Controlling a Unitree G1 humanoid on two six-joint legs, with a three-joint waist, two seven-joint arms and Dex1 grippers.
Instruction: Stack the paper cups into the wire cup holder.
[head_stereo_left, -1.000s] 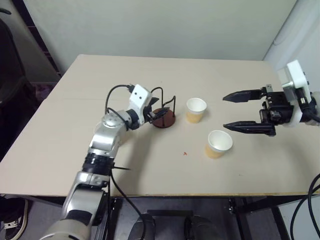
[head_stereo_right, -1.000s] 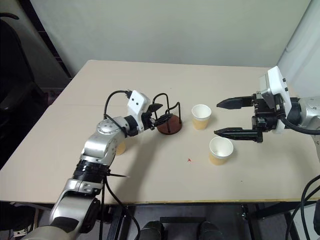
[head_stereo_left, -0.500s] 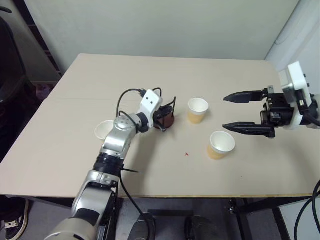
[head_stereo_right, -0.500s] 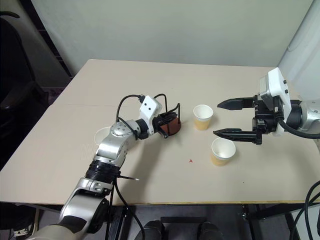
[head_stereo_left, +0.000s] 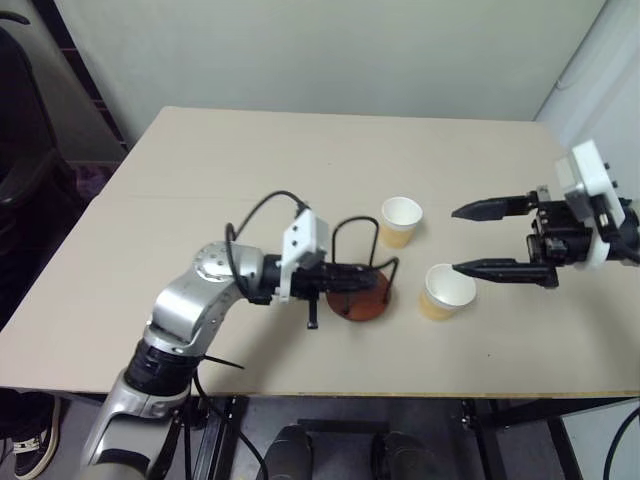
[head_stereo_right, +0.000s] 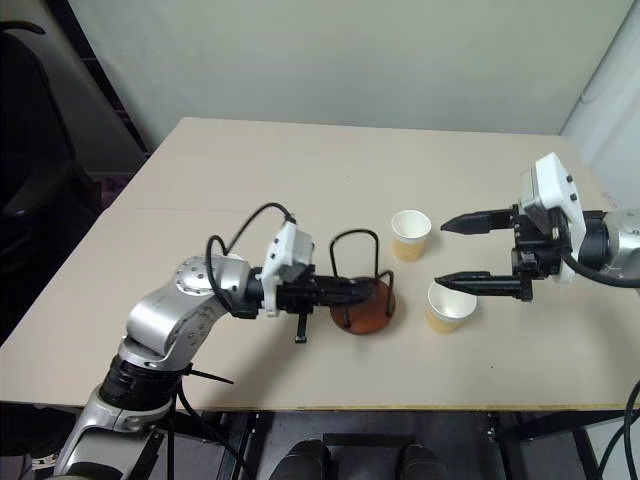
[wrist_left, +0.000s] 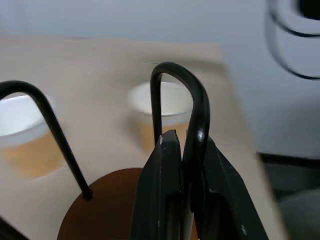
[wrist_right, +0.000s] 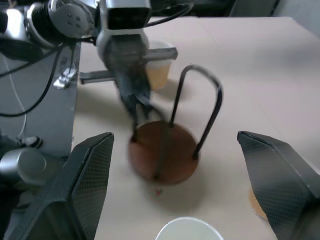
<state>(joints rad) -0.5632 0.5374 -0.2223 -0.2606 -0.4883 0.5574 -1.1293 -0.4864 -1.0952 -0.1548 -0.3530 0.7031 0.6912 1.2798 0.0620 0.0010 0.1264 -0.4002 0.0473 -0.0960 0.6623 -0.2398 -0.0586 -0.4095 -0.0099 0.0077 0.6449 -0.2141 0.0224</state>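
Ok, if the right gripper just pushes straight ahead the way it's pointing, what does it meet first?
Most likely the wire cup holder, centred ahead of the open right gripper. A paper cup sits just below its lower finger; depth unclear.

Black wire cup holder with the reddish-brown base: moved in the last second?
Yes. The wire cup holder, clamped in the left gripper, has come toward the table's near edge, from level with the far paper cup to beside the nearer one.

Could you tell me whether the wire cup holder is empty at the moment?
Empty: the wire cup holder shows bare loops and base.
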